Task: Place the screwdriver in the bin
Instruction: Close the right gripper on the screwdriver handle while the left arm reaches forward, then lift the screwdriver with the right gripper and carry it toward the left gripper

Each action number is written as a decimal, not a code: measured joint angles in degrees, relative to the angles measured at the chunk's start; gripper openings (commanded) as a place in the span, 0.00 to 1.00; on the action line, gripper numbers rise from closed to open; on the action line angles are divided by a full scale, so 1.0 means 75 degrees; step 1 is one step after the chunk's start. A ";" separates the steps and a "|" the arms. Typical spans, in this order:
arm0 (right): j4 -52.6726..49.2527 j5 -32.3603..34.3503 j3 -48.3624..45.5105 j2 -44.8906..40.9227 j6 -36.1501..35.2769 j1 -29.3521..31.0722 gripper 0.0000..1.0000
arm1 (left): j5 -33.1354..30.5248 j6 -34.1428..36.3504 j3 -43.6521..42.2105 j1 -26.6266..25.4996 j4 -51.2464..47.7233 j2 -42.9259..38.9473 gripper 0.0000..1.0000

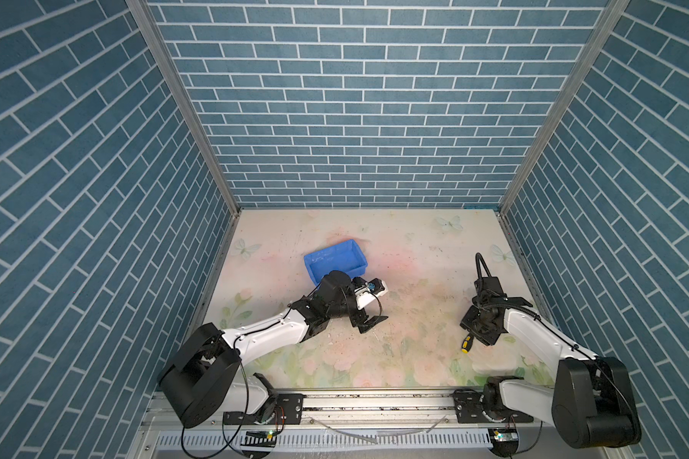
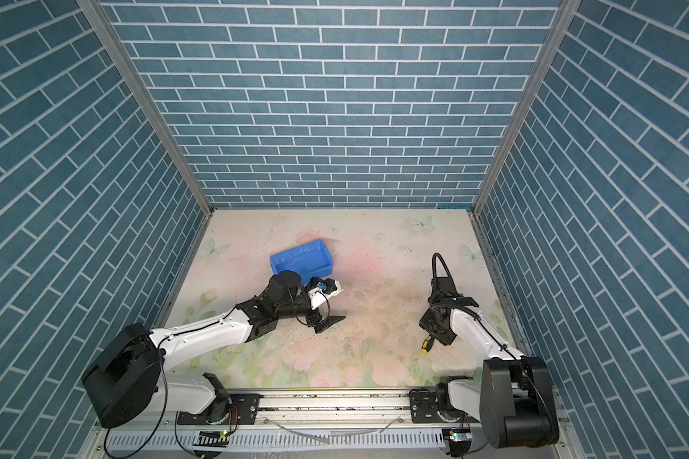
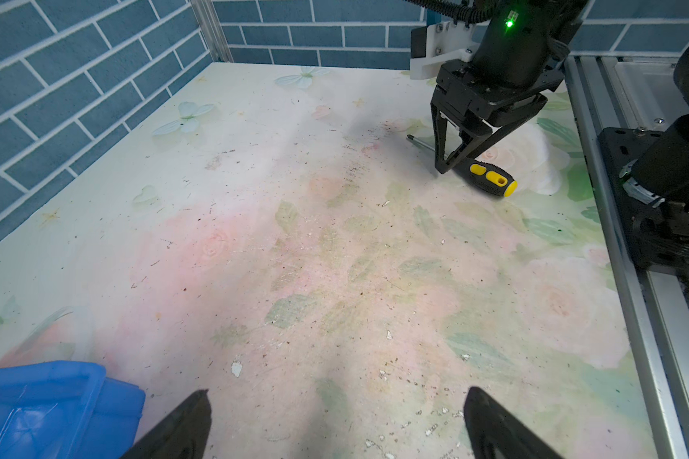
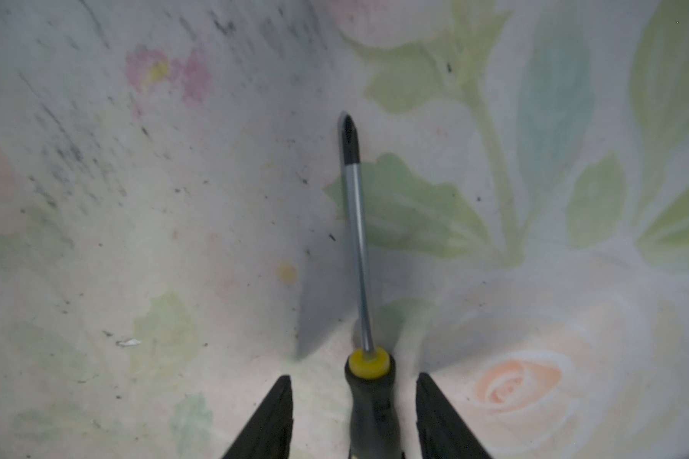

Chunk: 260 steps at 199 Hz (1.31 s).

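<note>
The screwdriver (image 1: 467,342) (image 2: 426,344), black and yellow handled with a thin silver shaft, lies flat on the table at the near right. My right gripper (image 4: 354,376) points down over it. Its jaws stand on either side of the handle's front end (image 4: 370,405) with a gap on each side, so it is open. The left wrist view shows the same straddle from the side, the right gripper (image 3: 450,163) over the screwdriver (image 3: 490,179). The blue bin (image 1: 335,260) (image 2: 301,260) sits empty left of centre. Just in front of it my left gripper (image 1: 374,322) (image 3: 337,393) hovers wide open and empty.
The floral table is walled by blue brick panels on three sides. An aluminium rail (image 1: 374,401) with both arm bases runs along the front edge. A corner of the bin (image 3: 36,401) lies close beside my left fingers (image 3: 191,421).
</note>
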 measured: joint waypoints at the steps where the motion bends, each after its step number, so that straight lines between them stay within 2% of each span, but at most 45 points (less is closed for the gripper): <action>1: 0.0000 0.0000 -0.0009 0.0003 0.0000 0.0000 0.46 | -0.0003 0.0000 0.0000 0.0000 0.0000 0.0000 1.00; 15: -0.0009 0.0003 -0.0073 0.0061 -0.0038 0.0000 0.41 | -0.0009 0.0000 0.0000 0.0000 0.0020 0.0006 1.00; 51: 0.0035 0.0061 -0.0073 0.0111 -0.0050 0.0000 0.20 | -0.0035 -0.0003 0.0000 0.0000 0.0070 0.0055 1.00; 77: 0.0111 0.0073 -0.0073 0.0119 -0.0079 0.0000 0.14 | -0.0064 -0.0026 0.0000 0.0000 0.0117 0.0061 1.00; 102: 0.0128 0.0070 -0.0079 0.0114 -0.0079 -0.0003 0.03 | -0.0087 -0.0073 -0.0029 0.0000 0.0172 0.0061 1.00; 138: 0.0163 0.0067 -0.0134 -0.0006 -0.0090 0.0000 0.01 | -0.0140 -0.0166 -0.0029 -0.0003 0.0195 0.0061 1.00; 184: 0.0323 0.0023 -0.0175 -0.0612 -0.0140 0.0000 0.00 | -0.0618 -0.0562 0.0198 -0.0006 -0.0195 0.0181 1.00; 234: 0.0530 -0.0192 0.0458 -0.0801 -0.0347 0.0000 0.00 | -0.1743 -0.1918 0.1431 0.0006 -0.0781 0.0592 1.00; 260: 0.1233 -0.0723 0.0883 -0.0801 -0.0478 0.0000 0.00 | -0.1580 -0.2538 0.2250 0.0149 -0.1204 0.0813 1.00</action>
